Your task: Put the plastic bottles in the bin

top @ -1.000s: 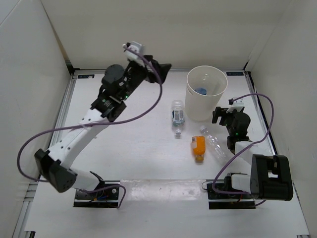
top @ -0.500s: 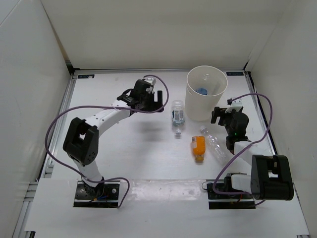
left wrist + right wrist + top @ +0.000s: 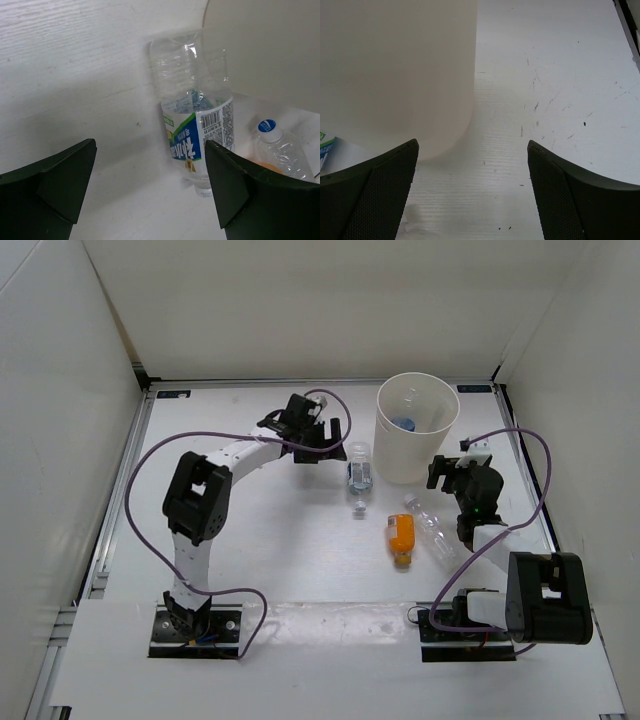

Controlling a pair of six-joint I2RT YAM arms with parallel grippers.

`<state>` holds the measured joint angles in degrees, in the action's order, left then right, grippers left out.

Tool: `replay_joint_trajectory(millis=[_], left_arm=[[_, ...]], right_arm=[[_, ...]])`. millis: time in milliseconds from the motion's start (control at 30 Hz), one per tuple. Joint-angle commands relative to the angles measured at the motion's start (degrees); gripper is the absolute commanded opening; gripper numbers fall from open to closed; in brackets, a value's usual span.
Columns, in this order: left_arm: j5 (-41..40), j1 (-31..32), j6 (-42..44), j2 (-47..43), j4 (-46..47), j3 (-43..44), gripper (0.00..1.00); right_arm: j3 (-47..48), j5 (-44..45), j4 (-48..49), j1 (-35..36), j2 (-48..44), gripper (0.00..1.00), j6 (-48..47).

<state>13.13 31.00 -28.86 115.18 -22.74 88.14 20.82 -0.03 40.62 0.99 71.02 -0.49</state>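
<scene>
– White table [image 3: 75, 75], plain walls; where does the blue-label bottle [image 3: 197, 125] lie?
– On its side beside the bin [image 3: 410, 455]; probably light, thin, crushable, slippery; take its mid-body; left gripper [image 3: 150, 165] gapes wide, empty.

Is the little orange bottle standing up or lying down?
Lying down. The short orange plastic bottle lies flat on the white table.

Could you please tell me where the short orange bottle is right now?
In the top view, the orange bottle lies right of centre, on the near side of the bin, with the plain clear bottle close beside it on its right.
</scene>
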Motion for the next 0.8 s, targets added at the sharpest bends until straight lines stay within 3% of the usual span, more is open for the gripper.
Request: replay_joint_trajectory(millis=[0, 200, 467, 767], left_arm=[[2.5, 0.7, -0.7, 1.2, -0.5, 4.8, 1.0], [1.6, 2.9, -0.4, 5.9, -3.4, 10.4, 1.0], [-7.6, 7.3, 3.3, 7.3, -6.7, 14.5, 1.0], [-7.2, 8.8, 1.9, 12.1, -9.2, 17.5, 1.0]], right_arm=[[1.8, 0.6, 2.0, 0.1, -0.2, 0.9, -0.2], [1.9, 0.6, 2.0, 0.1, -0.3, 0.9, -0.1], [1.9, 0.6, 1.8, -0.1, -0.1, 0.9, -0.1], [2.0, 0.5, 1.8, 0.0, -0.1, 0.9, -0.1]])
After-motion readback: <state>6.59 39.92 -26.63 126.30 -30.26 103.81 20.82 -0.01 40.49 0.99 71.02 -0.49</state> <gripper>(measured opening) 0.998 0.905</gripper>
